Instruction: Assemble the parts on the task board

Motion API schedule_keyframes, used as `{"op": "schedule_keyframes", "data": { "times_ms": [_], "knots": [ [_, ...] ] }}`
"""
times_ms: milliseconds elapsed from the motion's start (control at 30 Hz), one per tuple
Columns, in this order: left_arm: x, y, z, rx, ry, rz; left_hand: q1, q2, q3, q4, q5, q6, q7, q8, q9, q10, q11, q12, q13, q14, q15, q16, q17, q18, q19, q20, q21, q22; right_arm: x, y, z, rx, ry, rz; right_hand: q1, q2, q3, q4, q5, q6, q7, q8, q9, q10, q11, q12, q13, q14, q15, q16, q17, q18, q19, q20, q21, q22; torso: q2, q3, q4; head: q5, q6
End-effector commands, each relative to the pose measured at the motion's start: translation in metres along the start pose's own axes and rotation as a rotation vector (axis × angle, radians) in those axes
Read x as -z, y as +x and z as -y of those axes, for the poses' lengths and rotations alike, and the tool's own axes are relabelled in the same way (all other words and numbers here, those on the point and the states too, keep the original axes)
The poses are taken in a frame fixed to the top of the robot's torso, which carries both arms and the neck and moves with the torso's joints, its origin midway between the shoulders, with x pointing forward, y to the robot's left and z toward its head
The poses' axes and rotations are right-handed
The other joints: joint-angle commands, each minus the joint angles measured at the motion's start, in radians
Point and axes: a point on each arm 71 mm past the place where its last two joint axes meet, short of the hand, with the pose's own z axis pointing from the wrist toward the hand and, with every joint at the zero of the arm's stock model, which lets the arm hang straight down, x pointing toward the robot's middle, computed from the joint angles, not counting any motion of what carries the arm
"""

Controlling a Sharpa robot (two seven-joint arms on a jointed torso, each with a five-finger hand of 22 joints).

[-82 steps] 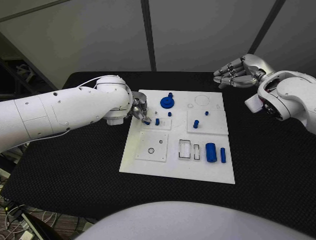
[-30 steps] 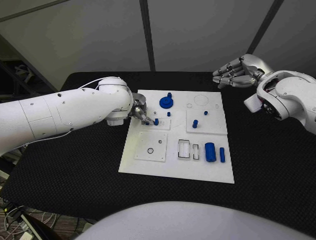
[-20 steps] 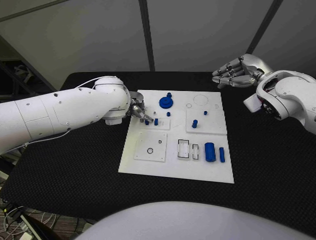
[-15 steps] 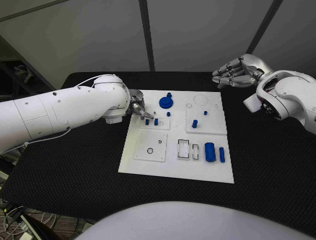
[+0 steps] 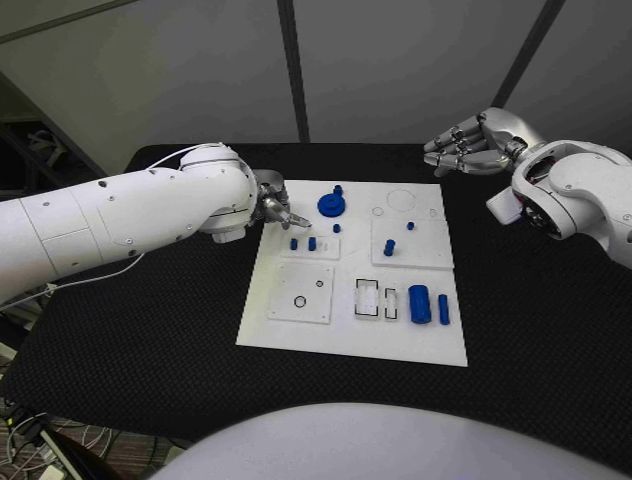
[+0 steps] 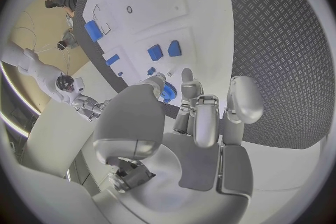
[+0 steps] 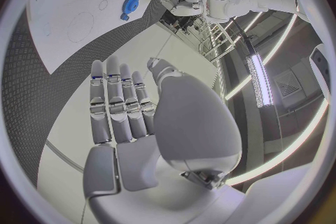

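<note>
The task board [image 5: 348,330] lies flat in the middle of the black surface [image 5: 143,330], and everything else is placed from it here.

The left robot hand [image 5: 274,208] hangs over the board's far left corner, its arm reaching in across the surface beside the board. In the left wrist view [image 6: 199,123] its fingers [image 6: 241,98] are curled, with nothing between them, so it is released. Two small blue pegs [image 5: 302,243] stand close together on the board just in front of those fingertips, apart from them; the same pair shows beyond the fingers in the wrist view [image 6: 164,50]. A blue gear [image 5: 332,205] sits on the board's far edge area, just beside the left robot hand, with nothing between the two.

Toward the board's centre a tiny blue peg [image 5: 336,228] stands alone. On the right half a taller blue peg [image 5: 387,247] stands upright with another small one [image 5: 410,226] behind it. Near the board's front right corner a blue cylinder [image 5: 419,303] and a slimmer blue rod [image 5: 443,309] lie side by side, next to two rectangular slots [image 5: 371,297]. A square plate with a small round hole [image 5: 303,292] occupies the front left part.

The right robot hand [image 5: 469,146] is held above the surface beyond the board's far right corner, well apart from every part. Its fingers [image 7: 119,106] are straight and together, holding nothing.
</note>
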Motion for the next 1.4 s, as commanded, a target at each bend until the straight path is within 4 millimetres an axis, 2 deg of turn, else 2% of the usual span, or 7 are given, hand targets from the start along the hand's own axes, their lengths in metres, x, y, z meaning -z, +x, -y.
{"op": "schedule_keyframes", "data": {
  "times_ms": [33, 133, 200, 433, 633, 867, 1400],
  "knots": [
    [0.001, -0.005, 0.005, 0.072, 0.067, 0.054, 0.038, 0.007, 0.004, -0.002, -0.003, -0.048, 0.018, -0.030, -0.017, -0.115, 0.018, -0.094, -0.121, 0.003, 0.020, -0.083, 0.030, 0.047, -0.079, 0.010, -0.130, 0.030, 0.000, -0.001, -0.001, 0.002, -0.006, -0.003, -0.011, -0.002, -0.006, -0.001, 0.003, -0.005, 0.006, -0.002, -0.001, -0.004, -0.001, -0.001, -0.001, -0.007, 0.004, -0.002, -0.002, 0.012, 0.006, -0.001, -0.007, -0.001, 0.000, 0.0002, -0.0005, -0.002, 0.000],
    [0.002, -0.008, 0.012, 0.117, 0.157, 0.101, 0.137, -0.005, 0.040, -0.007, -0.002, -0.128, 0.064, -0.087, -0.063, -0.242, 0.062, -0.192, -0.202, -0.201, 0.059, -0.349, -0.281, 0.098, -0.317, 0.038, -0.491, -0.129, 0.000, -0.001, -0.001, 0.002, -0.005, -0.003, -0.011, -0.002, -0.006, -0.001, 0.003, -0.005, 0.006, -0.002, -0.001, -0.004, -0.001, -0.001, -0.001, -0.007, 0.004, -0.002, -0.002, 0.012, 0.006, -0.001, -0.007, -0.001, 0.000, 0.0006, -0.0001, -0.006, 0.000],
    [0.002, -0.011, 0.019, 0.142, 0.229, 0.140, 0.217, -0.022, 0.077, -0.021, -0.004, -0.159, 0.080, -0.118, -0.099, -0.300, 0.076, -0.260, -0.252, -0.365, 0.079, -0.556, -0.492, 0.098, -0.369, 0.054, -0.556, -0.166, 0.000, -0.001, -0.001, 0.002, -0.006, -0.003, -0.013, -0.001, -0.007, 0.000, 0.004, -0.006, 0.006, -0.002, -0.001, -0.005, 0.000, 0.000, -0.001, -0.007, 0.004, -0.002, -0.002, 0.012, 0.006, 0.000, -0.008, -0.002, 0.000, 0.0008, -0.0005, -0.007, 0.000],
    [0.006, -0.012, 0.044, 0.129, 0.480, 0.293, 0.394, -0.109, 0.220, -0.080, -0.004, -0.150, 0.086, -0.198, -0.230, -0.307, 0.096, -0.477, -0.454, -0.406, 0.096, -0.688, -0.615, 0.111, -0.389, 0.084, -0.650, -0.242, -0.001, 0.000, -0.001, 0.001, -0.007, -0.004, -0.013, -0.001, -0.008, 0.000, 0.004, -0.006, 0.006, -0.002, -0.001, -0.005, 0.000, 0.000, -0.001, -0.007, 0.004, -0.002, -0.002, 0.012, 0.007, 0.000, -0.009, -0.003, 0.000, -0.0005, -0.0003, -0.017, 0.012],
    [0.004, -0.002, 0.056, -0.001, 0.559, 0.336, 0.396, -0.140, 0.227, -0.093, -0.003, -0.093, 0.073, -0.241, -0.320, -0.263, 0.093, -0.547, -0.553, -0.319, 0.086, -0.623, -0.624, 0.113, -0.315, 0.079, -0.614, -0.226, -0.001, 0.001, -0.002, 0.001, -0.009, -0.007, -0.013, -0.001, -0.008, 0.000, 0.004, -0.006, 0.006, -0.002, -0.001, -0.005, 0.000, 0.000, -0.001, -0.007, 0.004, -0.002, -0.002, 0.012, 0.007, 0.000, -0.009, -0.003, 0.001, 0.0007, -0.0005, -0.021, 0.020],
    [-0.006, 0.013, 0.063, -0.155, 0.553, 0.314, 0.366, -0.151, 0.201, -0.083, -0.004, -0.057, 0.067, -0.277, -0.385, -0.246, 0.089, -0.591, -0.616, -0.169, 0.079, -0.403, -0.441, 0.073, -0.129, 0.066, -0.341, -0.086, -0.001, 0.002, -0.003, 0.000, -0.010, -0.009, -0.013, -0.001, -0.008, 0.000, 0.004, -0.006, 0.006, -0.002, -0.001, -0.005, 0.000, 0.000, -0.001, -0.007, 0.004, -0.002, -0.002, 0.012, 0.007, 0.000, -0.009, -0.003, 0.002, -0.0003, -0.0008, -0.025, 0.026],
    [-0.020, 0.025, 0.069, -0.254, 0.521, 0.263, 0.373, -0.137, 0.147, -0.091, -0.003, -0.007, 0.060, -0.313, -0.454, -0.228, 0.087, -0.661, -0.695, -0.057, 0.073, -0.241, -0.295, 0.027, 0.020, 0.060, -0.066, 0.058, -0.003, 0.004, -0.004, 0.000, -0.013, -0.013, -0.012, 0.000, -0.007, -0.001, 0.005, -0.006, 0.005, -0.002, -0.001, -0.005, -0.001, 0.000, -0.001, -0.008, 0.004, -0.002, -0.002, 0.012, 0.007, 0.000, -0.010, -0.003, 0.000, 0.0005, -0.0005, -0.028, 0.029]
  ]
}}
